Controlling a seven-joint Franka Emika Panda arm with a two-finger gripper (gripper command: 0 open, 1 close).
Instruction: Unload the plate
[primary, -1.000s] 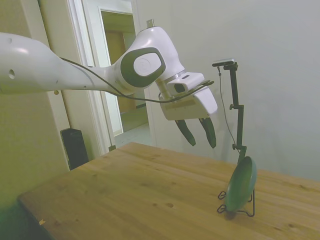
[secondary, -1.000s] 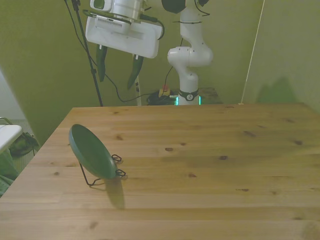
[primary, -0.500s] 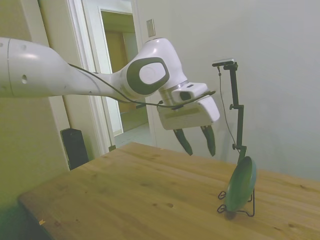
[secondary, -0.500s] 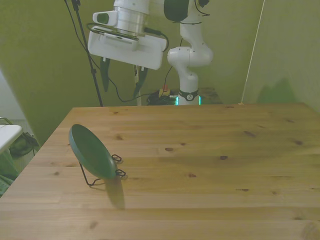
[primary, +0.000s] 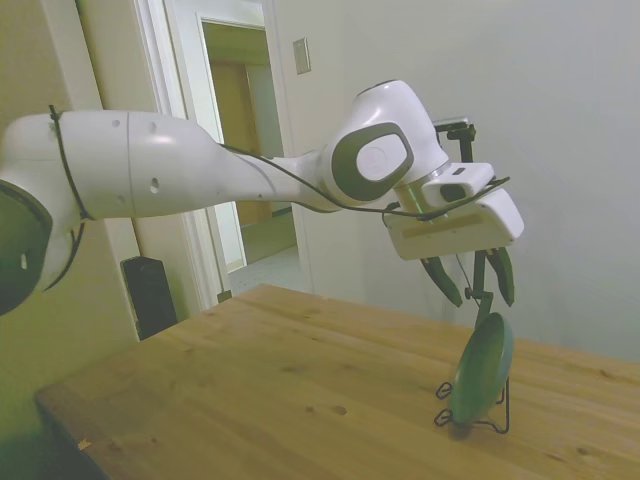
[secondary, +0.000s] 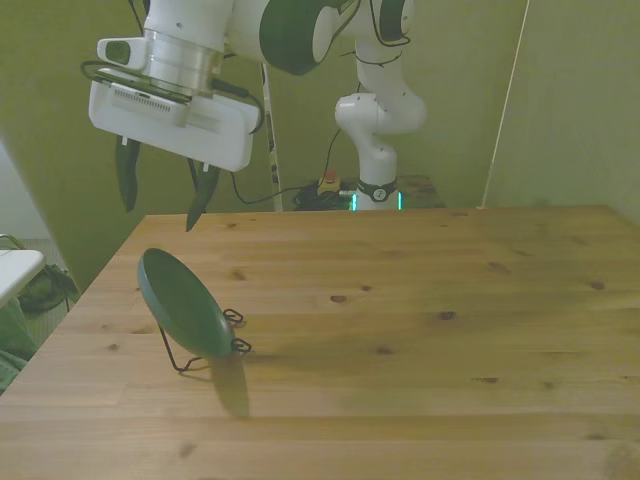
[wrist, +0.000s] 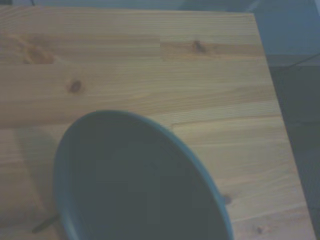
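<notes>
Hovering spread, end effector (secondary: 160, 195) above plate (secondary: 182, 303), seemingly racked, on wooden table (secondary: 400, 320).

Dim indoor light with a yellow-green cast fills the side and front views. The green plate (secondary: 185, 303) throws a soft shadow onto the table (secondary: 420, 340) toward the camera. The wrist view is soft and blurred, the plate's dark inside featureless.

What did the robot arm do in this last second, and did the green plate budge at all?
The gripper swung across, toward the front view's left, and lowered until it hangs open just above the plate, touching nothing. The plate has not moved: it leans upright in its wire rack on the table.
</notes>
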